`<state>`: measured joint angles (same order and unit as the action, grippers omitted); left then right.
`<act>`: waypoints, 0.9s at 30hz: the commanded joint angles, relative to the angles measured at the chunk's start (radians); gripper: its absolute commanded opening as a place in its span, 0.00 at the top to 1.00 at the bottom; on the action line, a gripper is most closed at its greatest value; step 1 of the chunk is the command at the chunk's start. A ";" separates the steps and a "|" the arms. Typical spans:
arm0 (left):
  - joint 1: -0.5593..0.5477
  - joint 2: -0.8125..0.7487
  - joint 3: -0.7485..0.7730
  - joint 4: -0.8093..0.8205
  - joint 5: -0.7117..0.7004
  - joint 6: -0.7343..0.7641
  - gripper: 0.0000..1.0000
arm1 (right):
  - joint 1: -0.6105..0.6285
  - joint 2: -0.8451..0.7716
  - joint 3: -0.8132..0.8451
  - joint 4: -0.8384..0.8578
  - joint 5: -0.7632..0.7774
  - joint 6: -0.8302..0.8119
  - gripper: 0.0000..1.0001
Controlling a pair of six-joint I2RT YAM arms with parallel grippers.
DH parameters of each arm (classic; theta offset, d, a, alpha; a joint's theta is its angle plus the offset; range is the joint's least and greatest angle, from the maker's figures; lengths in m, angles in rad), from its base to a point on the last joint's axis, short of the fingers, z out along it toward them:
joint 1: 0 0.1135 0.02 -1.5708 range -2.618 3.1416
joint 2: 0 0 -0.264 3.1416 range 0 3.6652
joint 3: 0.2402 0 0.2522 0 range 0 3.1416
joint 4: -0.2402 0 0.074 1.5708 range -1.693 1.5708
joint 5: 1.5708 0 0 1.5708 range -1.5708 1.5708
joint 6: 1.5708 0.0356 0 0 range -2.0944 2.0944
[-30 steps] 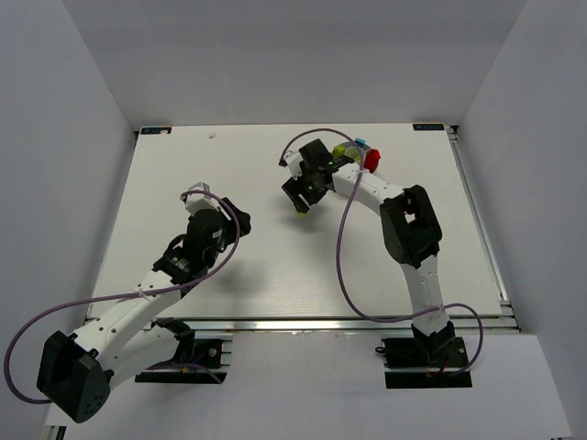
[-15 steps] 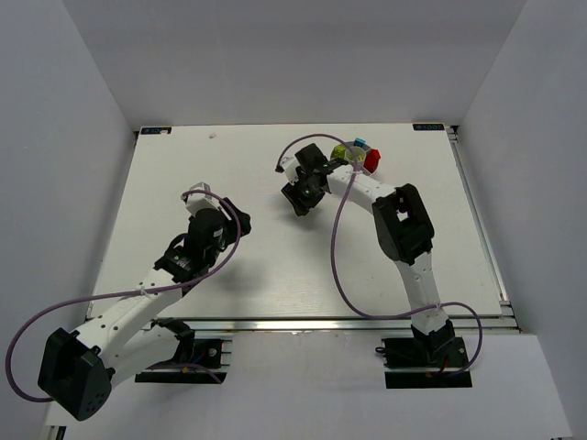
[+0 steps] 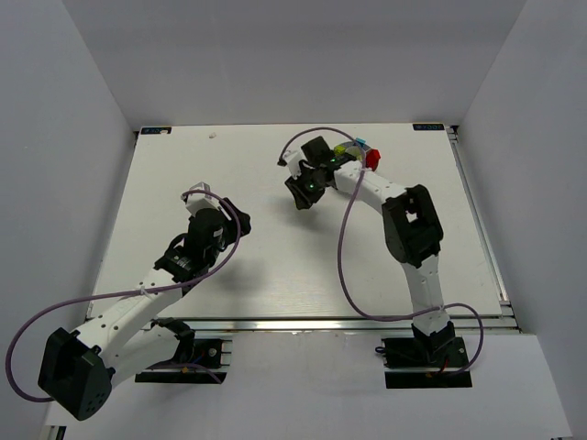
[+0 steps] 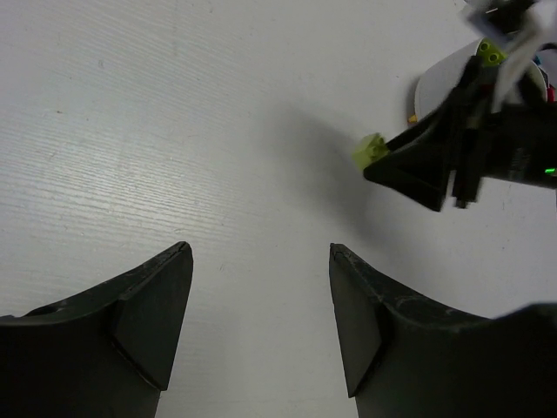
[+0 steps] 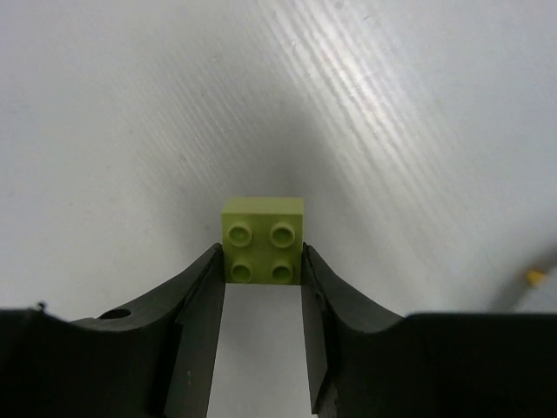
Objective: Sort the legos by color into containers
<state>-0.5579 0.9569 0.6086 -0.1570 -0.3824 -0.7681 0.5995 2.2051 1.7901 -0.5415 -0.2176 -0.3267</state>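
A lime green lego [image 5: 263, 239] is held just above the white table, and it also shows in the left wrist view as a lime green lego [image 4: 369, 150]. My right gripper [image 5: 261, 261] is shut on it, with both fingers pressed against its sides. From above, the right gripper [image 3: 303, 194] points down and hides this brick. The round white dish of containers [image 3: 354, 152] sits just behind it, holding lime green [image 3: 341, 149], cyan [image 3: 361, 144] and red [image 3: 371, 158] legos. My left gripper [image 4: 259, 252] hangs open over bare table with nothing between its fingers.
The dish rim [image 4: 431, 87] shows at the top right of the left wrist view, partly behind the right arm. A purple cable [image 3: 344, 247] loops along the right arm. White walls enclose the table on three sides.
The right gripper's jaws have narrowed from wide open until they touch the lime green lego on both sides. The left arm has not moved.
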 commanded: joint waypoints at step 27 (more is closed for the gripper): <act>0.012 0.017 -0.023 0.053 0.045 0.000 0.27 | -0.360 -0.111 0.213 -0.028 -0.040 -0.129 1.00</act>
<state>-0.5514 0.9855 0.5941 -0.1192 -0.3489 -0.7681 0.2462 2.0830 1.9556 -0.5682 -0.2672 -0.4412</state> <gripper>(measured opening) 0.734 0.420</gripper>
